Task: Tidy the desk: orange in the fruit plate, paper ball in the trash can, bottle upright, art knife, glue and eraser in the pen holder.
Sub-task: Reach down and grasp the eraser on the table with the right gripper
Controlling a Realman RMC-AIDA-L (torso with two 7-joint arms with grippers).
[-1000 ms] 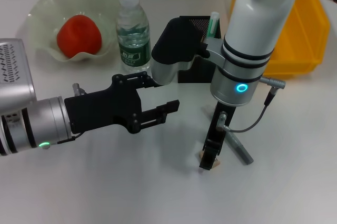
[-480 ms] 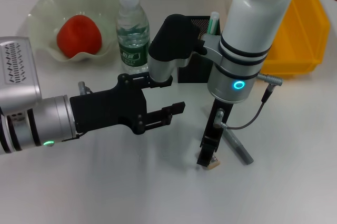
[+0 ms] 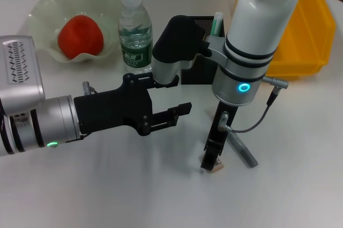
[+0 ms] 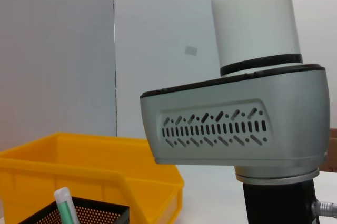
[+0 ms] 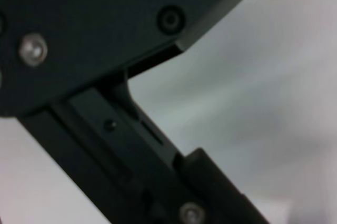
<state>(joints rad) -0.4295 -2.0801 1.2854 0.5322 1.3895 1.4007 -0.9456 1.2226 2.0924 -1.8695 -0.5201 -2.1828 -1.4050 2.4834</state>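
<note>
Fingers of the right gripper (image 3: 210, 162) point straight down onto the eraser (image 3: 216, 168) near the art knife (image 3: 242, 150) — though whether they grip it is hard to confirm. Left gripper (image 3: 179, 113) hovers mid-desk, nothing in it, part open. Orange (image 3: 80, 36) sits in the fruit plate (image 3: 45, 8), bottle (image 3: 134, 32) upright, glue (image 3: 217, 24) in the pen holder (image 3: 201, 24); eraser and knife remain. Left wrist view shows the trash can (image 4: 131, 174) wall beside the holder — contents hidden. Right wrist view shows only dark gripper body.

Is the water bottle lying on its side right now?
No, in the head view the bottle stands upright on the desk, cap on top, between the fruit plate and the pen holder.
</note>
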